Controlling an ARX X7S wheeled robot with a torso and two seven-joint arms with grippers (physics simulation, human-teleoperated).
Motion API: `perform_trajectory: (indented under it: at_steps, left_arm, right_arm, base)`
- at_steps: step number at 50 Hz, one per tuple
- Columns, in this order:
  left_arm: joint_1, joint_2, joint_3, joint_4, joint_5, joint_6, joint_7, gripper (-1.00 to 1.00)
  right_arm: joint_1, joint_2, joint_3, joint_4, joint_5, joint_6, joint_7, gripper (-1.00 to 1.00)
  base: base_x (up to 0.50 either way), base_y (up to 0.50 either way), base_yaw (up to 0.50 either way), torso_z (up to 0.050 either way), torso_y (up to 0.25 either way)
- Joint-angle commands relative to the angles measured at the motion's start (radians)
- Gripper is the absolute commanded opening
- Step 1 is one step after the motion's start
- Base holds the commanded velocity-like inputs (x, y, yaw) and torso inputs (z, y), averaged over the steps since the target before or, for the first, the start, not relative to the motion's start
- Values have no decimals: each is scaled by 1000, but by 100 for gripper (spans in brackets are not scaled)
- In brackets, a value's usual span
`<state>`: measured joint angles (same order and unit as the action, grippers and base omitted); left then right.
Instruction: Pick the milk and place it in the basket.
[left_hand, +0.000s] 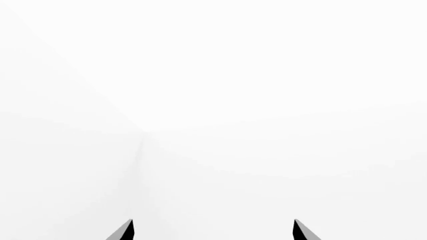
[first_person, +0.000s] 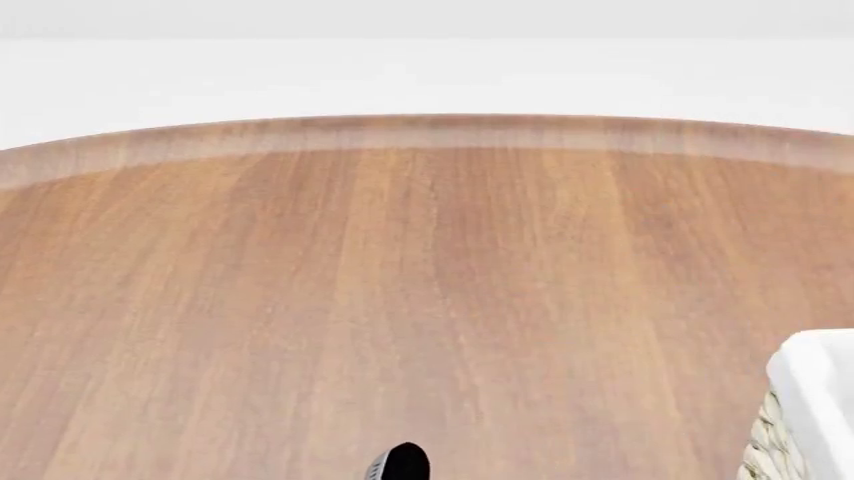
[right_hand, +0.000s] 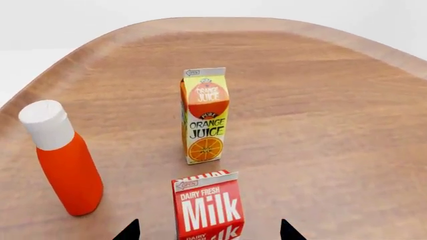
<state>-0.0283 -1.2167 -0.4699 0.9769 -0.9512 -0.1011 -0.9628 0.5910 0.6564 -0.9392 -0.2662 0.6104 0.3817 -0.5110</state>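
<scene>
Milk (right_hand: 208, 206) is seen upright on the wooden desk (right_hand: 320, 125), well in from its curved far edge, lined up between the spread fingertips of the right gripper (right_hand: 208, 234). Nothing is held or touched. Red sides should be straddled squarely before closing, so the orange juice carton (right_hand: 204, 115) beyond and the orange bottle (right_hand: 63, 160) are spared. Basket (first_person: 811, 410) waits at the desk's near right corner.

Milk carton (right_hand: 207, 206) between the right gripper (right_hand: 209, 231) fingertips: red, white "Milk" lettering, red-white striped top edge. Beyond it from the gripper, juice carton (right_hand: 205, 115): yellow and orange, black "Orange Juice" text, orange-slice picture, pale top. Off to one side of the gripper, bottle (right_hand: 62, 158): bright orange body, white cap. Table (first_person: 400, 300): warm brown wood grain, paler rim. Basket (first_person: 807, 415): cream weave, white cloth. Both grippers' fingertips black; left gripper (left_hand: 213, 231) against blank white.
</scene>
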Motion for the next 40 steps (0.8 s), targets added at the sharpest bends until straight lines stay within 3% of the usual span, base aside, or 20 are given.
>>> perform_trajectory:
  at_steps: [1, 18, 40]
  left_arm:
    - [2, 22, -27, -4, 14, 9, 22, 100]
    - [4, 23, -29, -6, 16, 8, 24, 100]
    - [4, 31, -25, -7, 22, 8, 28, 100]
  right_arm:
    - [5, -28, 17, 9, -28, 1, -16, 100]
    - [17, -37, 14, 19, -24, 1, -27, 100]
    - [64, -145, -27, 247, -43, -42, -146, 100]
  base:
    - [0, 0, 0, 0, 0]
    - [0, 0, 0, 0, 0]
    - [0, 0, 0, 0, 0]
